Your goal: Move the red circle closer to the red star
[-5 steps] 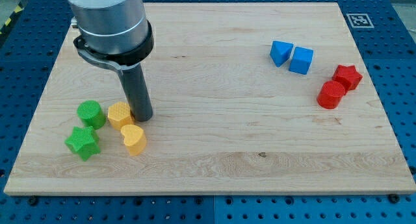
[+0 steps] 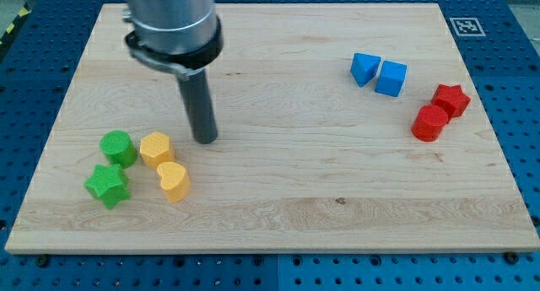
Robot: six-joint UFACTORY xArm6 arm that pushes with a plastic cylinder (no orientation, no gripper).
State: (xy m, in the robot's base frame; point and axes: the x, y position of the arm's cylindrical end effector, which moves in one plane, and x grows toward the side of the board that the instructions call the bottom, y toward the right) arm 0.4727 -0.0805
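Note:
The red circle [image 2: 430,122] sits at the view's right, touching the red star [image 2: 450,99], which is just up and to its right. My tip [image 2: 205,139] rests on the board at the view's left, far from both red blocks. It stands just up and right of the yellow hexagon [image 2: 156,148], with a small gap between them.
A yellow heart [image 2: 174,180] lies below the yellow hexagon. A green circle [image 2: 118,148] and a green star [image 2: 106,185] sit at the far left. A blue triangle [image 2: 364,68] and a blue cube [image 2: 391,78] sit at the upper right.
My tip has moved right and slightly up, away from the yellow hexagon. No block has moved.

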